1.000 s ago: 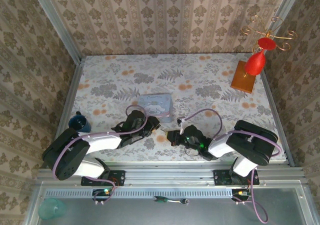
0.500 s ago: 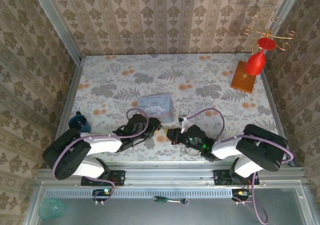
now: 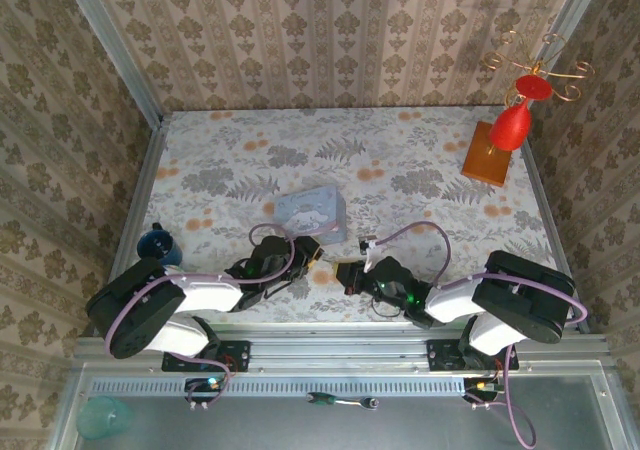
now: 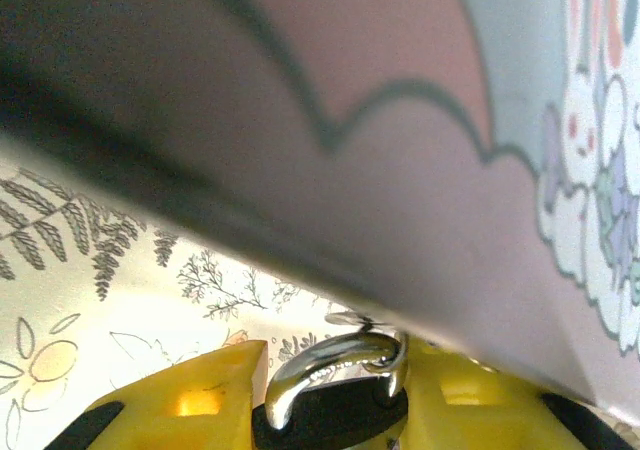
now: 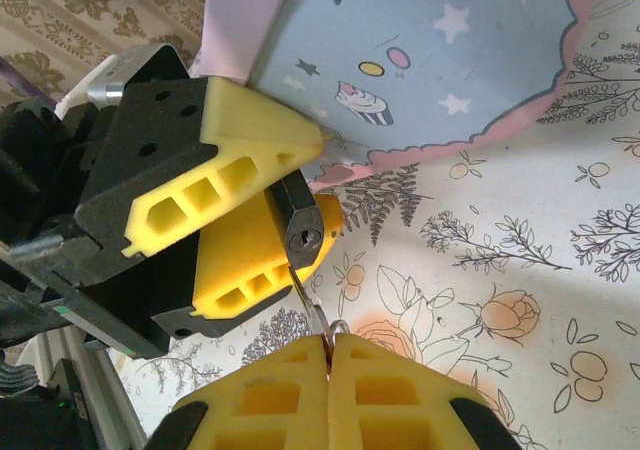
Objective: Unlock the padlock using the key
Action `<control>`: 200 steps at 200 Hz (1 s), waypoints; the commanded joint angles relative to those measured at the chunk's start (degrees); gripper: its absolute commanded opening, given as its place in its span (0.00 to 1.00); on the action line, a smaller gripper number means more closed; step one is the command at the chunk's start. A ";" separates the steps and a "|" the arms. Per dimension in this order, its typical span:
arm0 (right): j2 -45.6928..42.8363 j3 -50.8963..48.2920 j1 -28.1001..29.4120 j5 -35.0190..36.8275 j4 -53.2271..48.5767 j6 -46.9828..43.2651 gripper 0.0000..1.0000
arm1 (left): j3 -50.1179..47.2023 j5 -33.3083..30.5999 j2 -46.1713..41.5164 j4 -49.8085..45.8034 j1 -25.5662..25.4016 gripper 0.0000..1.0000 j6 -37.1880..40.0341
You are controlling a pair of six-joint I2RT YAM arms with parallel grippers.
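Note:
The tiny dark padlock point(image 5: 305, 225) sits pinched between the yellow fingers point(image 5: 262, 140) of my left gripper point(image 3: 308, 254), its keyhole face turned toward the right wrist camera. In the left wrist view its black body point(image 4: 330, 418) and silvery shackle point(image 4: 325, 363) show between the pads, right under the tin box. My right gripper point(image 5: 330, 342) is shut on a thin silver key point(image 5: 316, 313). The key's blade slants up to the padlock's lower edge, just under the keyhole. In the top view my right gripper point(image 3: 351, 273) sits close to the right of the left one.
The pastel cartoon tin box point(image 3: 312, 214) stands just behind both grippers, almost touching the left one. A dark blue cup point(image 3: 157, 242) is at the left edge. A wooden-based stand with a red ornament point(image 3: 510, 125) is at the far right.
Both grippers have stayed about the same distance apart near the tin box, and the box has shifted and turned slightly. The right arm's elbow has swung outward.

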 commanded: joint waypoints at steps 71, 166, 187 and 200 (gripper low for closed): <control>2.62 -0.55 1.92 7.71 6.05 1.54 0.00 | 0.42 -1.10 -0.30 1.10 -0.55 0.00 -3.55; 3.15 1.21 1.89 7.21 4.50 1.75 0.00 | 2.09 0.11 -0.17 0.05 -0.60 0.00 -3.10; 2.90 1.67 1.89 7.28 3.99 1.48 0.00 | 2.45 0.53 -0.01 -0.12 -0.72 0.00 -3.22; 2.95 1.95 1.89 7.43 3.80 1.40 0.00 | 2.66 0.50 0.00 -0.15 -0.89 0.00 -3.29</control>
